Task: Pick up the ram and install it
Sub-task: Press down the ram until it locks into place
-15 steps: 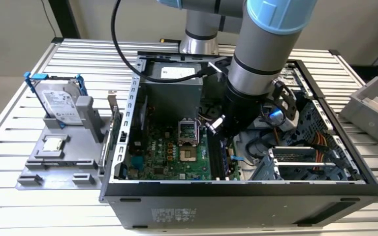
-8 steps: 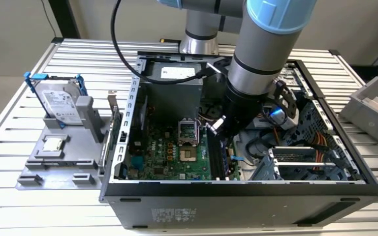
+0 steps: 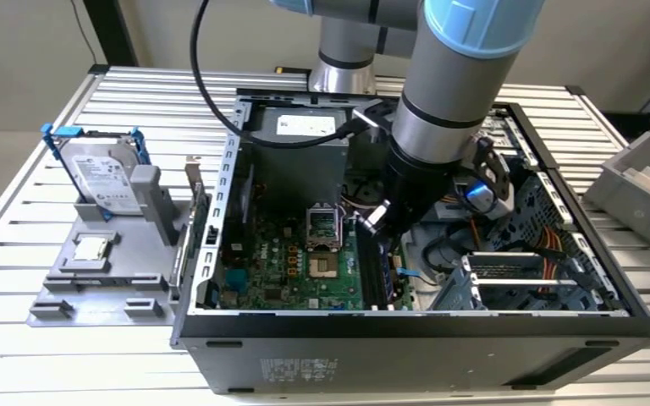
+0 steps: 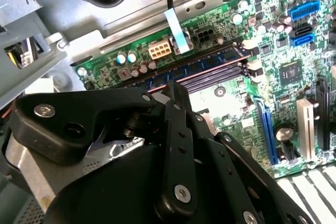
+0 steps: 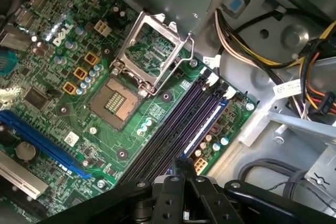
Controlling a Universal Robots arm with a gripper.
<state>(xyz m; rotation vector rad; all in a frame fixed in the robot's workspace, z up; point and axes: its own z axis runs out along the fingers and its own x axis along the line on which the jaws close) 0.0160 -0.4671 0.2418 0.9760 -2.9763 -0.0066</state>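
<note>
Hanging low inside the case (image 3: 415,326), the fingers (image 5: 184,169) pinch the ram (image 4: 197,68) edge-on over the slots (image 5: 181,124).

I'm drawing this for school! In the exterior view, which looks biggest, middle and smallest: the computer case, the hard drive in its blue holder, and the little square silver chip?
Largest to smallest, as they look in the exterior view:
1. The computer case
2. The hard drive in its blue holder
3. The square silver chip
The sizes are far apart, so camera nearness does not make the order unsure.
</note>
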